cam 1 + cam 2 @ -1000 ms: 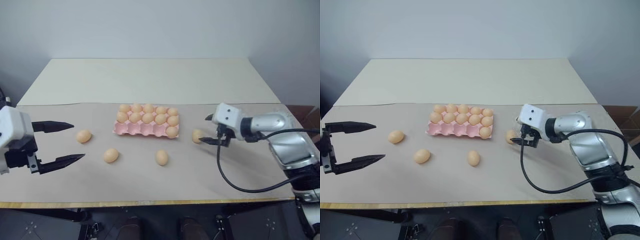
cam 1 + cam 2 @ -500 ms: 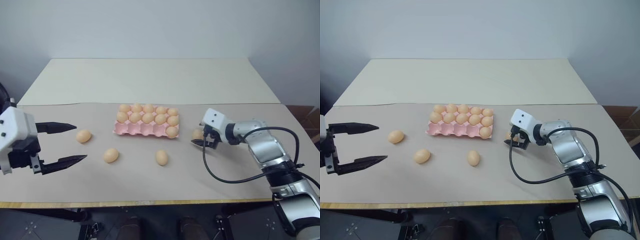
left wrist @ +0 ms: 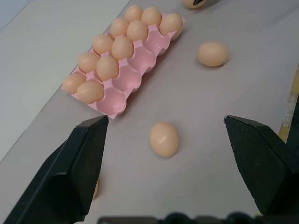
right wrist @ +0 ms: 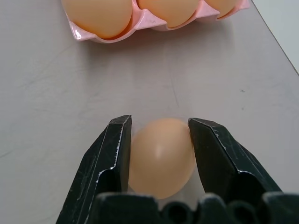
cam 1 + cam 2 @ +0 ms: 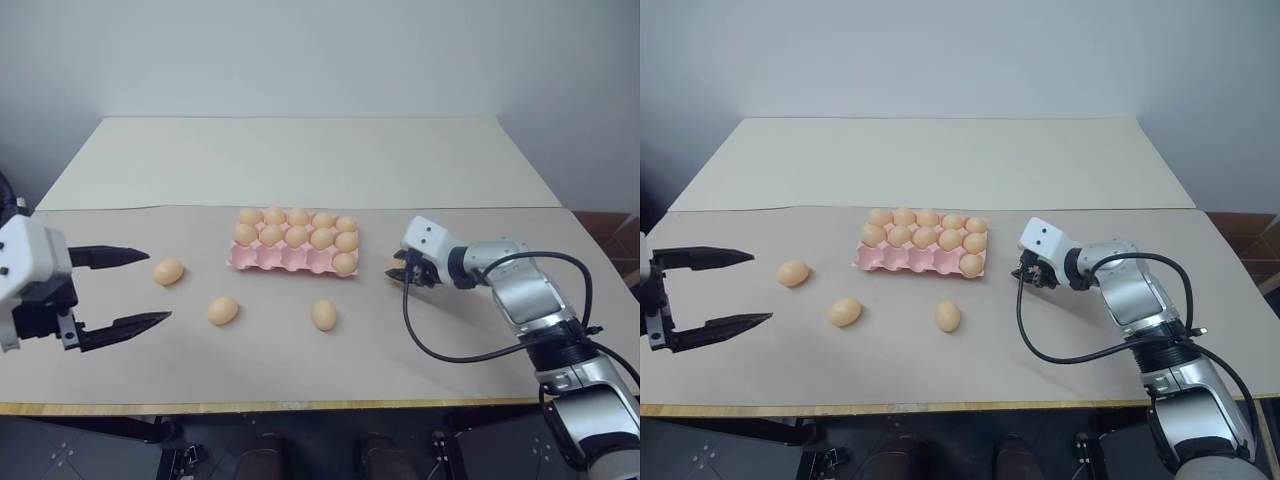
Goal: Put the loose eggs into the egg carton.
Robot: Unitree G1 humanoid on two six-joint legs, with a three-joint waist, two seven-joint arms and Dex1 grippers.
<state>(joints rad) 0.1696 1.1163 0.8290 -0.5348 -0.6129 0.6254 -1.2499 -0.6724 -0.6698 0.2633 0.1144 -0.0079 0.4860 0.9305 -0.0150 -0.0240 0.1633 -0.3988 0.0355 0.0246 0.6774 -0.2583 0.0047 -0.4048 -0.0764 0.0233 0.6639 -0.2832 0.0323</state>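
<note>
The right claw (image 4: 159, 140) has pinched an egg (image 4: 162, 156) on the worktop (image 5: 450, 360) beside the egg carton (image 5: 290, 258), while the left claw (image 5: 125, 290) gapes wide, empty.

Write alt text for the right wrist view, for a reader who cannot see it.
The right hand is closed on a loose tan-orange egg, one black finger pressed on each side of it, with the egg low over the beige table cover. Beyond it sits the near edge of the pink egg carton, its cups holding more eggs.

Pink egg carton (image 5: 285, 259) with four near cups empty, four tan loose eggs (image 5: 223, 310) on table beside it
</note>
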